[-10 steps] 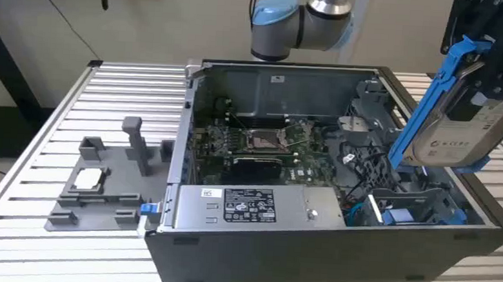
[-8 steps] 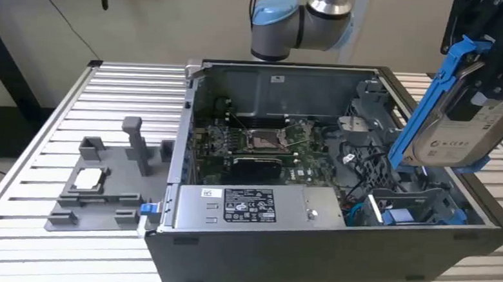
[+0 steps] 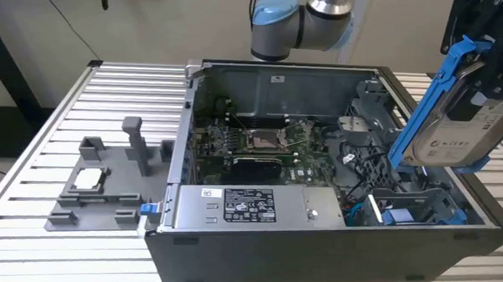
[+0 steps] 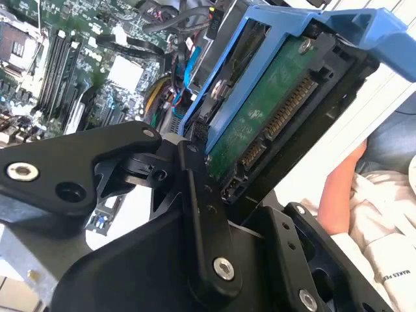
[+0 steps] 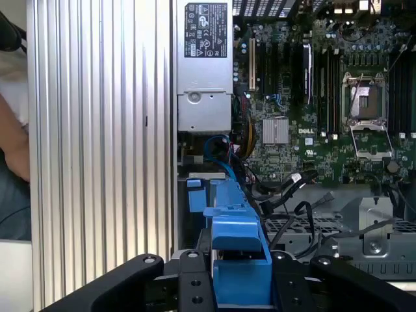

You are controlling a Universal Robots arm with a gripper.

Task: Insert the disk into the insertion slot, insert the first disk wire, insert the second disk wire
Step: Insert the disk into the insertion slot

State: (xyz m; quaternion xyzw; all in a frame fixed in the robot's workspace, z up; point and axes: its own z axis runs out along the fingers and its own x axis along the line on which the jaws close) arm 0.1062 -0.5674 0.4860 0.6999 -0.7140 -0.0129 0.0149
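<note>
Black gripper (image 3: 487,76): jaws clamped on the silver rectangular disk in its blue plastic carrier (image 3: 459,126). The disk hangs tilted above the grey metal insertion slot (image 3: 421,200), at the near corner of the black computer case (image 3: 314,260) on the exterior view's right. The second wrist view shows the disk (image 4: 260,110) from its green circuit-board side. The exterior view shows its white label.

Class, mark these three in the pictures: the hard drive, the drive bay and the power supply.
hard drive (image 3: 463,139), exterior view, on its white label.
drive bay (image 3: 433,201), exterior view, on its grey metal wall.
power supply (image 3: 304,202), exterior view, on its bare silver top.
</note>
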